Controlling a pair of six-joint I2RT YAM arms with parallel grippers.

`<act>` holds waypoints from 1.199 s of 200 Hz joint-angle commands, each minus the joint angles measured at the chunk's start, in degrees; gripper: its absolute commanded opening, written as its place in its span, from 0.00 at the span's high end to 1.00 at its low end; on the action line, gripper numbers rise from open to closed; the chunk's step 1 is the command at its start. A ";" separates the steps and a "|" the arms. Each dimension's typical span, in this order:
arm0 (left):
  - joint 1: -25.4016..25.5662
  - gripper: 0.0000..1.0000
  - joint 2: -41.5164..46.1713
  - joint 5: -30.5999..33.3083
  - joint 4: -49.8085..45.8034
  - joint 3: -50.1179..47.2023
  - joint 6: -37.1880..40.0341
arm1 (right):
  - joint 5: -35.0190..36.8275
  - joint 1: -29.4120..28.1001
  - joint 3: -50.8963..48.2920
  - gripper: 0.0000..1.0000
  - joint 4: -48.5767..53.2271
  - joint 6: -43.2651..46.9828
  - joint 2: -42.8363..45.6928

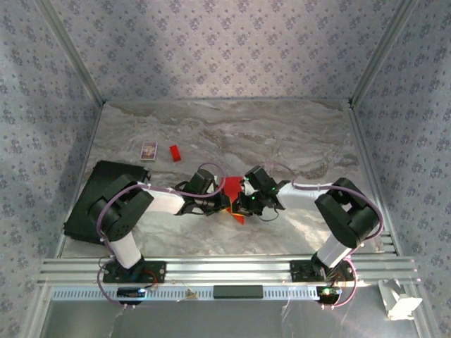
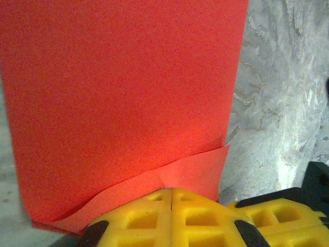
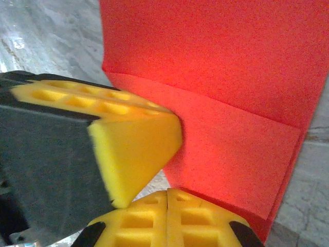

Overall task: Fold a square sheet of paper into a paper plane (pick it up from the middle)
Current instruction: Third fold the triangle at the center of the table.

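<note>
The square sheet of paper (image 1: pixel 233 188), bright red and folded into overlapping layers, lies between my two grippers at mid-table. My left gripper (image 2: pixel 171 189) is shut, and the paper (image 2: pixel 123 103) puckers right at the seam of its yellow fingertips, so it pinches the near edge. The right gripper (image 3: pixel 168 191) is shut too, its tips meeting the paper's (image 3: pixel 221 92) lower edge with nothing seen between them. The left gripper's yellow fingers (image 3: pixel 134 146) press the sheet from the left in the right wrist view. From above, both grippers (image 1: pixel 224 205) (image 1: pixel 244 203) meet over the paper.
A small red block (image 1: pixel 175 152) and a patterned card (image 1: pixel 148 150) lie at the back left. A black pad (image 1: pixel 88 204) sits at the left edge under the left arm. Patterned walls enclose the marble table (image 1: pixel 282 134); aluminium rails (image 1: pixel 225 267) run along the front.
</note>
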State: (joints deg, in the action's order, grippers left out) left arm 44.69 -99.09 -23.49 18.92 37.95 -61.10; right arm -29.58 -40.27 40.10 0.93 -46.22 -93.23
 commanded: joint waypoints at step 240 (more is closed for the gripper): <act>-2.83 0.96 -0.17 4.51 -8.42 2.05 3.44 | 4.21 1.04 -8.83 1.00 -1.77 -1.63 0.14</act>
State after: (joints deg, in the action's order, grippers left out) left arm 44.73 -98.80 -21.26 14.70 40.10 -59.44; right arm -28.95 -39.29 33.50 -6.55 -48.23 -91.00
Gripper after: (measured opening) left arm 0.047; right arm 0.051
